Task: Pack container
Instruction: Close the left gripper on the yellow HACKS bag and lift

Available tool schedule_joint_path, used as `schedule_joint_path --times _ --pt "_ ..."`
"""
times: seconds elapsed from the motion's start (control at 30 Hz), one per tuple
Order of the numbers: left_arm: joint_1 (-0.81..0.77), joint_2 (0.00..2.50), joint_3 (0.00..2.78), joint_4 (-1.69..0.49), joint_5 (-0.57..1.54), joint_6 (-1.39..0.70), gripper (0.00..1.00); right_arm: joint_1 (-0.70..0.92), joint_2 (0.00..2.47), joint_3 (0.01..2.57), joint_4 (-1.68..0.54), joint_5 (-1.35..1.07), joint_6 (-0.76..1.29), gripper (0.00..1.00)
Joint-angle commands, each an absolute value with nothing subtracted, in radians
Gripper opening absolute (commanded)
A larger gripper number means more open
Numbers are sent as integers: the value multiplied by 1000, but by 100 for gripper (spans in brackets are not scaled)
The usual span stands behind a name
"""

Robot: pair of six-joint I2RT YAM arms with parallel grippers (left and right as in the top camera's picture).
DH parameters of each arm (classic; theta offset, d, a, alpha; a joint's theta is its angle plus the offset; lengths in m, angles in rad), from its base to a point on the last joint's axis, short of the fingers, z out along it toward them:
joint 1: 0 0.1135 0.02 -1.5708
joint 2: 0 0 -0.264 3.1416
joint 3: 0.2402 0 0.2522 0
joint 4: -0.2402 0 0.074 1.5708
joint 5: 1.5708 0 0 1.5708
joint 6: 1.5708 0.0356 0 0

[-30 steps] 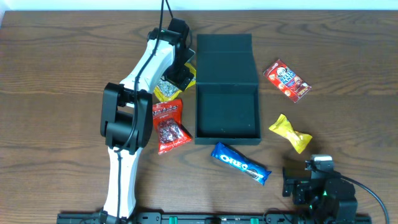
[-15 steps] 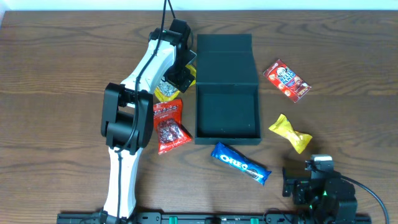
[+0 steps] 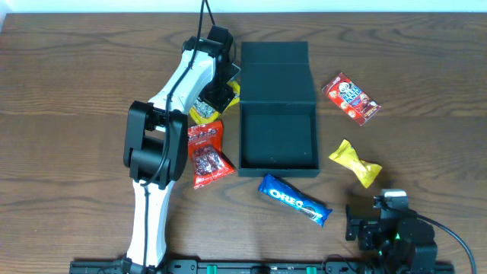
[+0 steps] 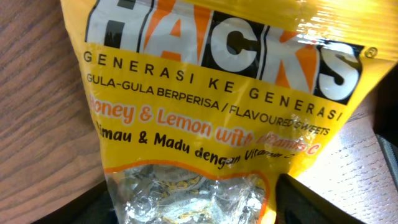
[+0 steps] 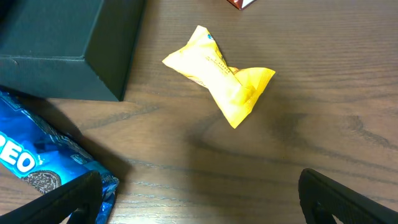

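The container (image 3: 278, 164), a dark teal-green box, stands open mid-table with its lid (image 3: 275, 72) folded back; its inside looks empty. Its corner shows in the right wrist view (image 5: 62, 37). A yellow Hacks sweets packet (image 3: 202, 111) lies just left of the box and fills the left wrist view (image 4: 211, 93). My left gripper (image 3: 221, 93) is low over it, its fingers (image 4: 193, 208) wide apart on either side of the packet's clear end. My right gripper (image 3: 373, 224) is open and empty (image 5: 199, 199) near the front right.
A red snack packet (image 3: 205, 156) lies left of the box. A blue Oreo packet (image 3: 295, 199) (image 5: 37, 162) lies in front of it. A yellow wrapper (image 3: 355, 161) (image 5: 221, 74) and a red packet (image 3: 350, 97) lie to the right.
My left gripper has shifted very slightly over the Hacks packet. Nothing else has moved.
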State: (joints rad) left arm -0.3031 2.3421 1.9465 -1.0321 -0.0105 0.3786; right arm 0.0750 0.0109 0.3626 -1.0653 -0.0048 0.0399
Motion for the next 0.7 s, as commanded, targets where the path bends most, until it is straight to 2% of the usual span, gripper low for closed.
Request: schedule_joint_path --times 0.0,0.43,0.6,0.67 --pt "-307 2329 1932 -1035 -7 389 73 59 6 357 -1073 -8 28 99" --pt "-307 2329 1932 -1035 -6 389 67 59 6 357 -1073 -9 28 99" --pt "-307 2329 1932 -1040 -7 388 58 59 6 357 -1073 -9 28 99" --pt "-307 2329 1932 -1045 -6 384 58 59 6 357 -1073 -8 28 99"
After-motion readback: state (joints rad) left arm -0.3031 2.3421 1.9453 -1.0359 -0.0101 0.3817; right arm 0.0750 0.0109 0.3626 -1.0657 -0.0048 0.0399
